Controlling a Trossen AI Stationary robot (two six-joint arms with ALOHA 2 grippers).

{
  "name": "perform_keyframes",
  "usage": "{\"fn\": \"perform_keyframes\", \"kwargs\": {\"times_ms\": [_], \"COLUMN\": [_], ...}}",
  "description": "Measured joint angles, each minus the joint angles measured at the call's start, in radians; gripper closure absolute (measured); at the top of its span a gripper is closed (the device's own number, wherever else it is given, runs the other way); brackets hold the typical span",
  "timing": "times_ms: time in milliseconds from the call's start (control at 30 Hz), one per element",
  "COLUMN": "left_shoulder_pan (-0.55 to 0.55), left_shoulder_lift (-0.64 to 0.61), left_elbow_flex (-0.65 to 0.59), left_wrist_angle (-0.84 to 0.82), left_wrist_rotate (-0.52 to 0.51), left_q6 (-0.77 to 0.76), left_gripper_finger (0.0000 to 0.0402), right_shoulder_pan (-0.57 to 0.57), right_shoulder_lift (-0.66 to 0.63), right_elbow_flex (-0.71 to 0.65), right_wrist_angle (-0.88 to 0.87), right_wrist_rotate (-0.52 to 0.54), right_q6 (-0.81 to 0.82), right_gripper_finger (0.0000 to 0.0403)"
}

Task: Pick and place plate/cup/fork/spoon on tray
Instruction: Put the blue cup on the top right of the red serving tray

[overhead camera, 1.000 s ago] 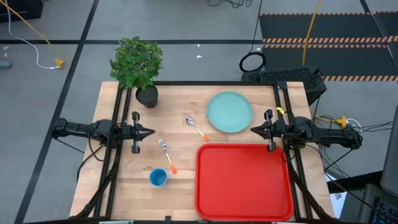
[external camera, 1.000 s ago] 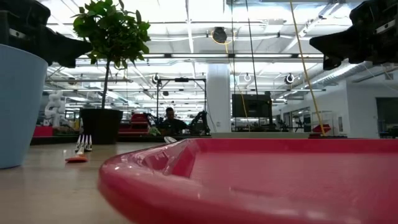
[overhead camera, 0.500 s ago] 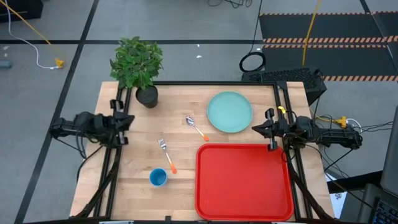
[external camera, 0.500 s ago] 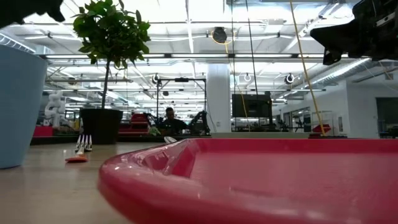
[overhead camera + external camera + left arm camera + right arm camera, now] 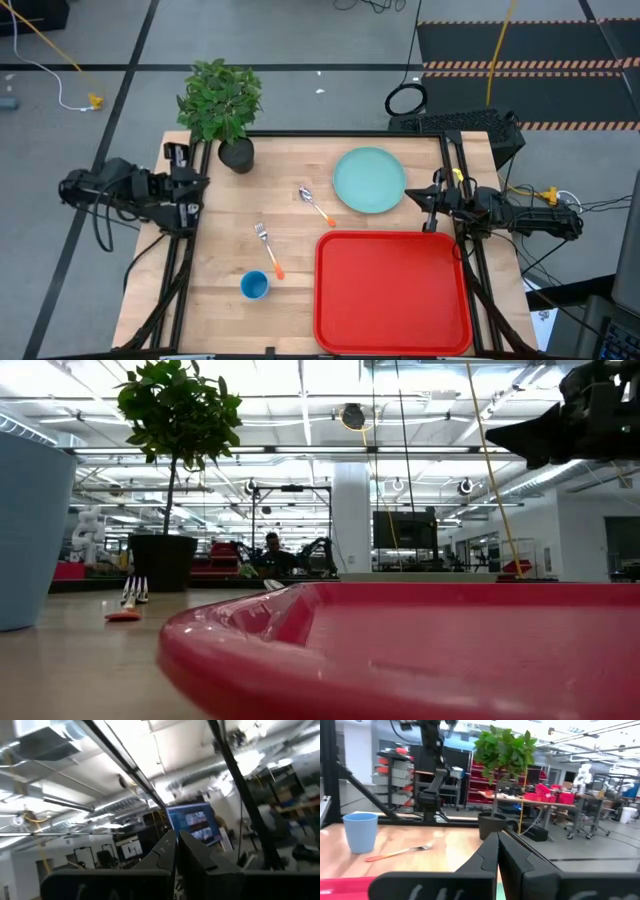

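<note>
On the table's 9 o'clock edge, left gripper pressed together, empty, at 3 o'clock right gripper closed, empty, just beside plate, tray bare.

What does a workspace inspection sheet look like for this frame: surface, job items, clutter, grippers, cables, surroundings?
Surface: wooden table, framed by black rails.
Job's things: red tray holds nothing; mint plate beside its far edge; spoon, fork and blue cup lie on bare wood, apart.
Clutter: potted plant at the far left corner.
Grippers: left gripper at the table's left edge, jaws shut; right gripper beside the plate, jaws shut, holding nothing.
Cables: yellow cable on the floor.
Surroundings: a person sits far behind.
</note>
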Motion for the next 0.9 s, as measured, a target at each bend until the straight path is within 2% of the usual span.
{"fn": "perform_keyframes", "kwargs": {"times_ms": [100, 267, 467, 700, 900], "left_shoulder_pan": [-0.021, -0.051, -0.077, -0.143, -0.253], "left_shoulder_lift": [0.107, 0.279, 0.472, 0.659, 0.788], "left_elbow_flex": [0.156, 0.42, 0.653, 0.832, 0.849], "left_wrist_angle": [-0.152, -0.479, -0.774, -1.039, -1.203], "left_wrist_rotate": [-0.001, -0.001, -0.022, -0.033, -0.095], "left_q6": [0.005, -0.116, -0.193, -0.374, -0.526], "left_gripper_finger": [0.0378, 0.0378, 0.0378, 0.0378, 0.0378], "right_shoulder_pan": [0.0, 0.0, 0.0, 0.0, 0.002], "right_shoulder_lift": [0.0, 0.0, 0.001, 0.001, 0.002], "right_elbow_flex": [0.0, 0.0, 0.0, 0.0, 0.0], "right_wrist_angle": [0.0, -0.012, -0.069, -0.099, -0.101], "right_wrist_rotate": [-0.008, -0.015, -0.017, -0.041, -0.124], "right_q6": [0.015, 0.082, 0.191, 0.27, 0.314], "right_gripper_finger": [0.0403, 0.0403, 0.0403, 0.0403, 0.0403]}}
